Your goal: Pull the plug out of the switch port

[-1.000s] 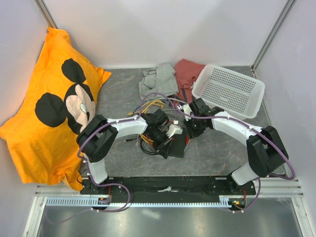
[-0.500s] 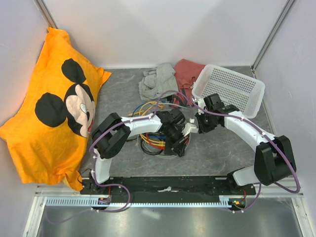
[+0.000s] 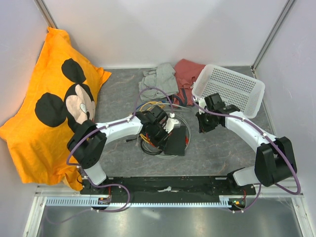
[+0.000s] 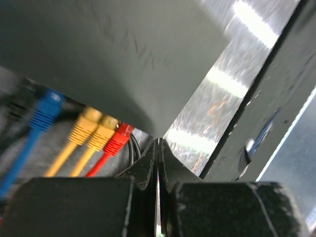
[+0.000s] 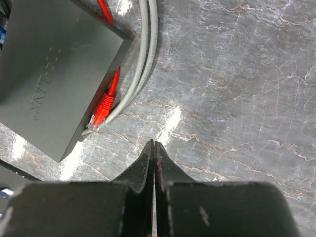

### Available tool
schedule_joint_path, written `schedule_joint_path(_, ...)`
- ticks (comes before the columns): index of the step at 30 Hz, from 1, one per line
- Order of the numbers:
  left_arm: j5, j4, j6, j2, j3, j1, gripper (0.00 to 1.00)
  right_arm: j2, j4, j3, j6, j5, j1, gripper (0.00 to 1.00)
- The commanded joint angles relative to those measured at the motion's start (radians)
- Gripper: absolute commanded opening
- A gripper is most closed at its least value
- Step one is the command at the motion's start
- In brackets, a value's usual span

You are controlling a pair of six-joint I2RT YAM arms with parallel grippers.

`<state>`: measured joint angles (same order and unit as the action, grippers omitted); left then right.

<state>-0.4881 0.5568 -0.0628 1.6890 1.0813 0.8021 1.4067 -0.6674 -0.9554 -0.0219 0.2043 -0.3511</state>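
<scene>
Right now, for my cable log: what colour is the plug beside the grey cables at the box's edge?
The plug is red; the right wrist view shows it best.

Lab robot cell: white panel walls (image 3: 163,29), aluminium frame posts (image 3: 272,34), grey marbled tabletop (image 3: 217,153).

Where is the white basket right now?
Top view: the white basket sits far right on the table, beside the red cloth, just beyond the right arm.

Right gripper (image 3: 202,124) backed off from black switch box (image 3: 177,141). Left gripper (image 3: 163,134) went right, then returned left, elbow swung outward.
</scene>
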Motion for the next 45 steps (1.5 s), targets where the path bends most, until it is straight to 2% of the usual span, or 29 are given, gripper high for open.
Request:
schedule_joint_path(1, 0.031, 0.028, 0.021, 0.043, -0.011, 0.016, 0.02, -0.034, 0.002, -0.008, 0.002, -0.016, 0.008, 0.0)
schedule_joint_path(5, 0.081, 0.008, 0.032, 0.058, -0.02, 0.023, 0.01, -0.035, 0.012, 0.004, 0.01, -0.006, 0.011, 0.0)
schedule_joint_path(10, 0.072, -0.035, 0.026, 0.129, 0.031, 0.049, 0.02, -0.035, 0.025, 0.021, 0.019, 0.001, 0.012, 0.0)
schedule_joint_path(18, -0.153, -0.029, -0.1, 0.244, 0.252, 0.091, 0.01, -0.028, 0.023, 0.033, 0.01, 0.003, 0.014, 0.0)
schedule_joint_path(20, -0.191, 0.053, -0.141, 0.264, 0.326, 0.086, 0.02, -0.022, 0.02, 0.027, 0.008, 0.007, 0.014, 0.0)
schedule_joint_path(22, -0.208, 0.127, -0.166, 0.249, 0.345, 0.068, 0.01, -0.022, 0.017, 0.018, -0.004, 0.024, 0.015, 0.0)
schedule_joint_path(24, -0.244, 0.132, -0.143, 0.187, 0.307, 0.005, 0.02, -0.02, 0.014, 0.003, -0.022, 0.05, 0.012, 0.0)
schedule_joint_path(27, -0.286, 0.066, -0.001, 0.106, 0.212, -0.137, 0.22, -0.012, 0.028, -0.011, -0.039, 0.112, 0.011, 0.0)
schedule_joint_path(28, -0.294, 0.036, 0.096, 0.095, 0.188, -0.179, 0.34, -0.009, 0.032, -0.011, -0.052, 0.156, 0.011, 0.0)
schedule_joint_path(29, -0.312, -0.013, 0.133, 0.086, 0.145, -0.248, 0.39, -0.003, 0.038, -0.009, -0.062, 0.179, 0.011, 0.0)
schedule_joint_path(33, -0.342, -0.069, 0.205, 0.124, 0.135, -0.336, 0.56, 0.034, 0.034, -0.016, -0.128, 0.286, -0.017, 0.0)
schedule_joint_path(37, -0.408, -0.115, 0.254, 0.222, 0.173, -0.354, 0.58, 0.087, 0.014, -0.057, -0.197, 0.294, -0.061, 0.0)
schedule_joint_path(45, -0.463, -0.236, 0.314, 0.311, 0.183, -0.353, 0.57, 0.193, 0.026, -0.125, -0.191, 0.176, -0.15, 0.0)
